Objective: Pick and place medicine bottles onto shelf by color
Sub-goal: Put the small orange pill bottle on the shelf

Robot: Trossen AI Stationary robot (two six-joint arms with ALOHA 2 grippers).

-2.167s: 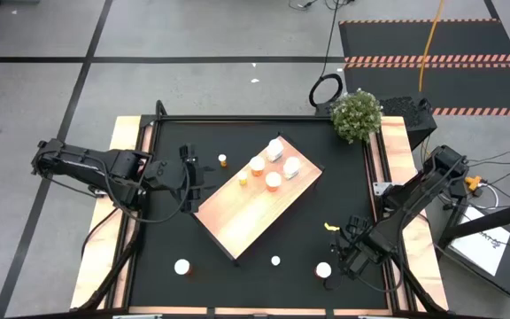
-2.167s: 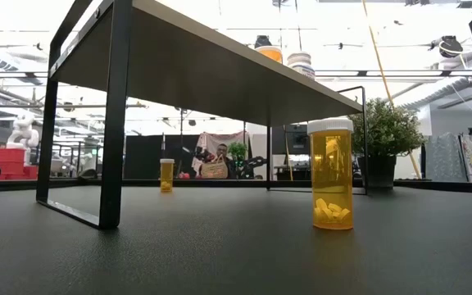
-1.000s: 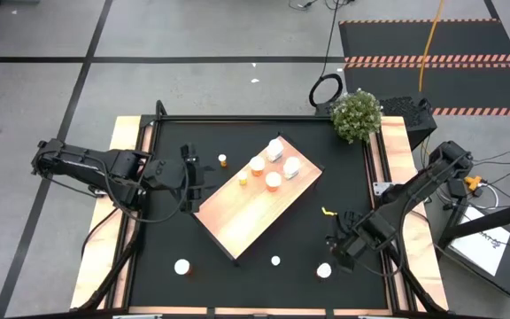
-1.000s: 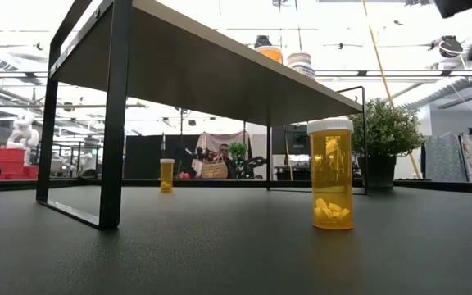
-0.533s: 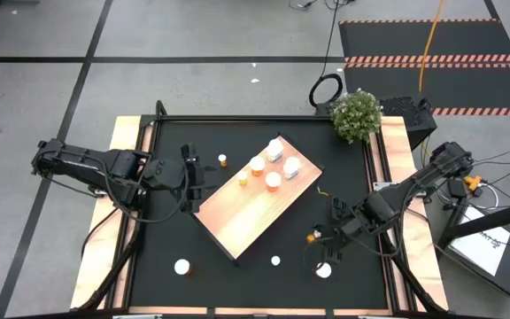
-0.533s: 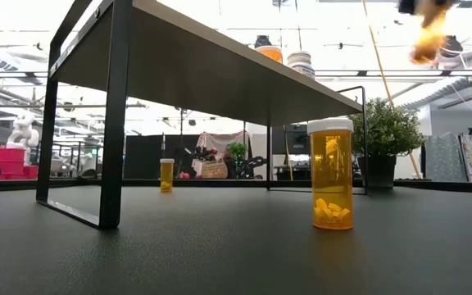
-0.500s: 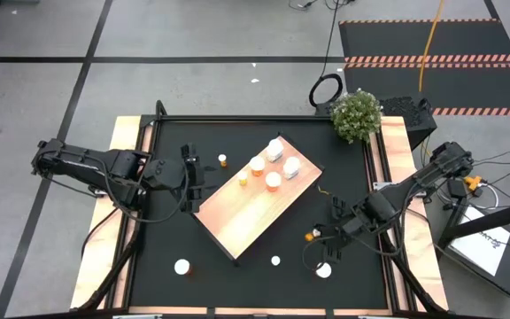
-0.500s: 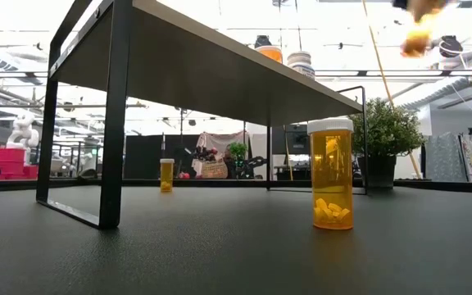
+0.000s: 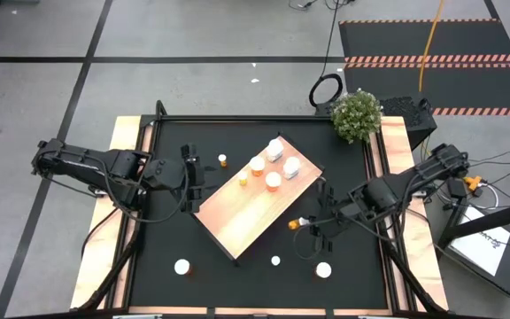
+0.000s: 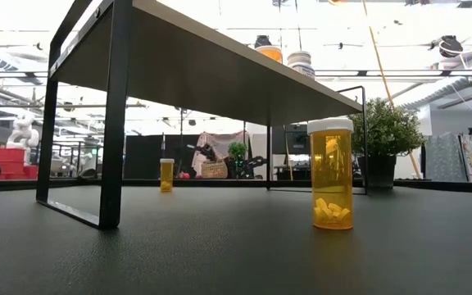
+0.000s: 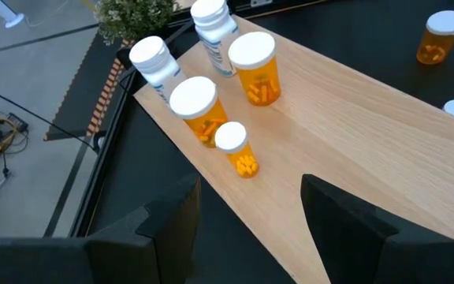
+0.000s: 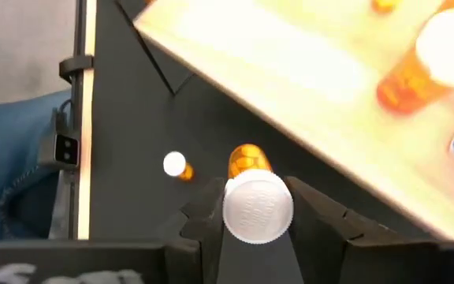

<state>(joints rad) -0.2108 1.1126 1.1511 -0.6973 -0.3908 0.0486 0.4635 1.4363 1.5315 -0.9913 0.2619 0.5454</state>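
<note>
Fingers [image 12: 199,229] of the right gripper [image 9: 303,223] are clamping an orange, white-capped bottle [image 9: 294,225] right of frame centre in the high view, just off the shelf's [image 9: 237,213] lower right edge. Five bottles [image 9: 273,181] are standing near the shelf's upper end. Left gripper [image 9: 195,175], fingers parted and empty, is waiting left of the shelf.

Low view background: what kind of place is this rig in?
Likely a robotics lab or workshop: ceiling ducts above an open hall, red crates and equipment behind the black table mat, and hazard-striped floor mats near the table.
</note>
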